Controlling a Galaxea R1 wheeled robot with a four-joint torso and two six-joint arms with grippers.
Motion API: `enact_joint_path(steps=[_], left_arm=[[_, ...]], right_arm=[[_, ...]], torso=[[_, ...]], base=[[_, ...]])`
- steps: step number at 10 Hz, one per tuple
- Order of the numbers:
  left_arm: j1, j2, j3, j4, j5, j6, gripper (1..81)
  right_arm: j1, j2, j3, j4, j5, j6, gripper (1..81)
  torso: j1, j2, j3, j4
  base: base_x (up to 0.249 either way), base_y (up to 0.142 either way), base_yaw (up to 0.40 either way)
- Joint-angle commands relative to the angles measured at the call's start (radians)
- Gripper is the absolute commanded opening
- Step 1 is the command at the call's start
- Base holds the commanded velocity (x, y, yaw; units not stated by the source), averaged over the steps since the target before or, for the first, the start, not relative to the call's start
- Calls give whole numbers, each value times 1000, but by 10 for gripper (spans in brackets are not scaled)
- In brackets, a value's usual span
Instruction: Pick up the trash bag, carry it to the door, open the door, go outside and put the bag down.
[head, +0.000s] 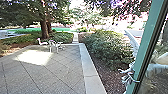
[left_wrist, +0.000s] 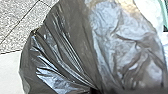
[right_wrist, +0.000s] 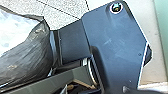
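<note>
Where its folds converge, trash bag, by left jaws

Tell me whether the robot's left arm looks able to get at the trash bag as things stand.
Very likely yes: the trash bag bulges large and close before the left wrist camera, and I see nothing between them. Whether that arm already grips it, I can't tell.
</note>
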Motion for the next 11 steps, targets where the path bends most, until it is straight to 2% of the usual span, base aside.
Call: enact_joint_path(steps=[1,11], left_arm=[[-40,5,2,8,63,5,10],[-40,0,2,5,63,5,10]], right_arm=[[37,9,2,3,-58,-2,811],[41,6,5,3,-59,0,811]], torso=[[0,0,0,0],[-1,-1,0,0]], base=[[122,0,0],[121,0,0]])
